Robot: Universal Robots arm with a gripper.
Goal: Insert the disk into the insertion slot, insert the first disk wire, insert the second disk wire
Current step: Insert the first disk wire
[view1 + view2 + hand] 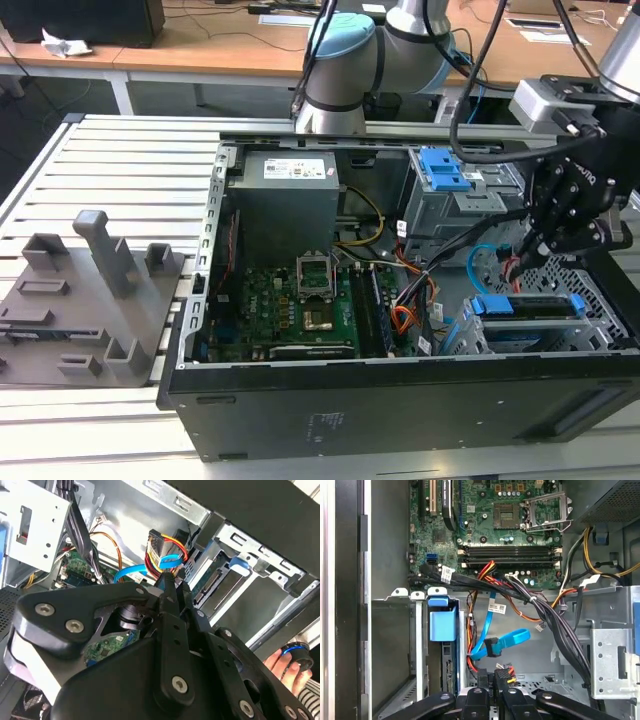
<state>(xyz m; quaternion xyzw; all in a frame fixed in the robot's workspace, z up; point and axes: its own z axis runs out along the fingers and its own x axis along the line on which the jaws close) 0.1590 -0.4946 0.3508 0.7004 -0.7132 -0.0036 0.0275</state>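
The gripper (528,250) is pictured at the exterior view's right, pinched narrow on a limp disk wire (161,555), judged best held by its stiff plug (503,672).

slatted metal table (120,150) under open computer case (400,410) and grey fixture (90,300)

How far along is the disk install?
Done: the disk sits in the insertion slot. In hand: the pincer appears shut on the red-yellow wire plug. Left: the blue cable hangs loose, unplugged; neither wire looks seated.
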